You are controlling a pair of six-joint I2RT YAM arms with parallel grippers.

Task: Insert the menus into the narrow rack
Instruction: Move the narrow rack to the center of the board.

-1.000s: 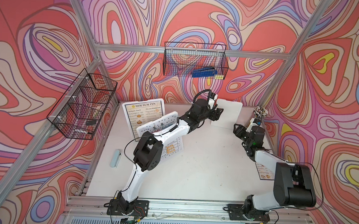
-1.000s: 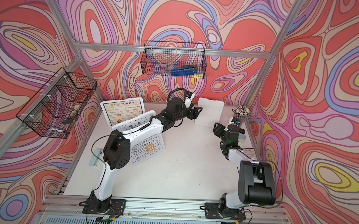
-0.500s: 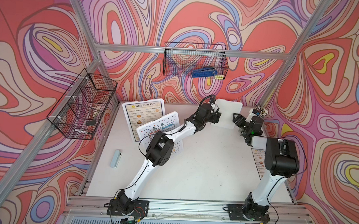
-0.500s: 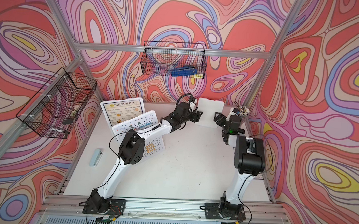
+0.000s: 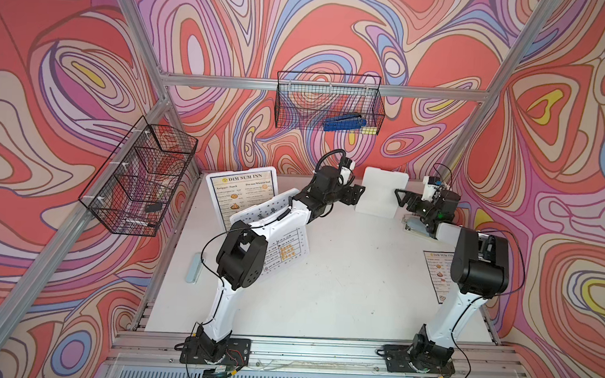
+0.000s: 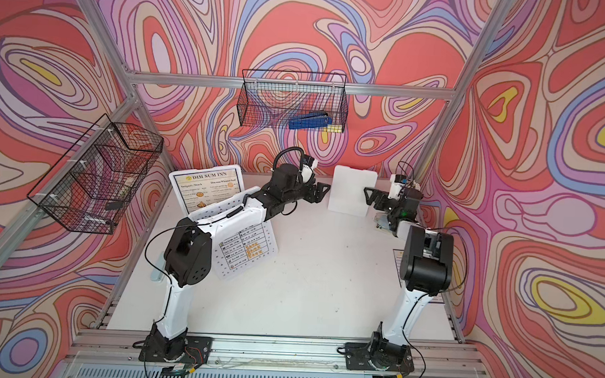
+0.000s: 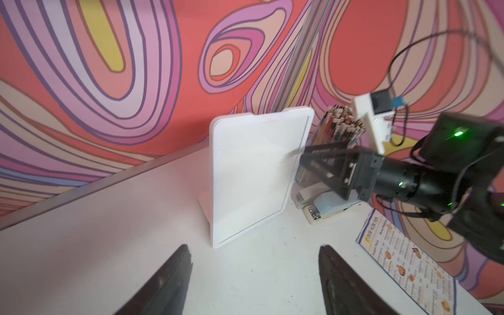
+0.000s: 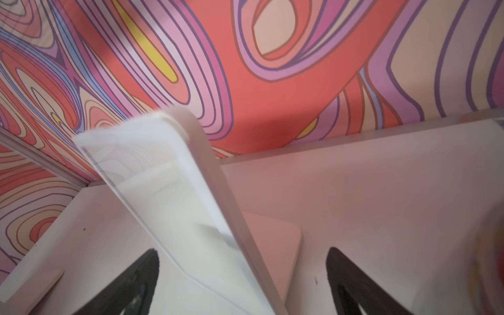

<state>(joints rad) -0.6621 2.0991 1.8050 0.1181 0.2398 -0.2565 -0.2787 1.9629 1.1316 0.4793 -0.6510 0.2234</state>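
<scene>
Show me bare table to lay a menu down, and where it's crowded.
Widest bare patch: the table middle and front, bordered by the white menu, the small Dim Sum Inn menu and the front rail. Crowded: the far right corner, with white stand, stapler and right gripper.

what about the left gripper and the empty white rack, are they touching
Apart. In the left wrist view, bare table shows between the open left gripper and the near edge of the white rack.
</scene>
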